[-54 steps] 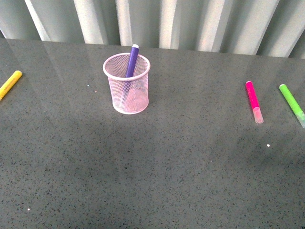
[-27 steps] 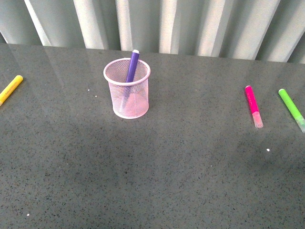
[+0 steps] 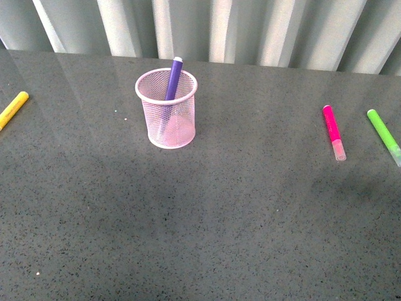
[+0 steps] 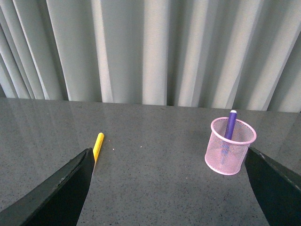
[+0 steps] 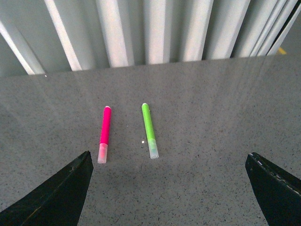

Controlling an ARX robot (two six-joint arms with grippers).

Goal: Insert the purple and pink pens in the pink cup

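Observation:
The pink cup (image 3: 166, 117) stands upright on the grey table, left of centre; it also shows in the left wrist view (image 4: 230, 152). The purple pen (image 3: 173, 79) stands inside it, leaning on the rim, its top sticking out; it shows in the left wrist view (image 4: 230, 125) too. The pink pen (image 3: 333, 132) lies flat at the right, pale cap toward me, also in the right wrist view (image 5: 104, 133). Neither arm shows in the front view. My left gripper (image 4: 171, 188) is open and empty, back from the cup. My right gripper (image 5: 169, 188) is open and empty, back from the pink pen.
A yellow marker (image 3: 12, 110) lies at the far left edge, also in the left wrist view (image 4: 98, 146). A bright green marker (image 3: 383, 136) lies just right of the pink pen, also in the right wrist view (image 5: 149, 130). A pleated grey curtain (image 3: 213, 28) backs the table.
The front view shifted slightly down and back up. No object has moved on the table.

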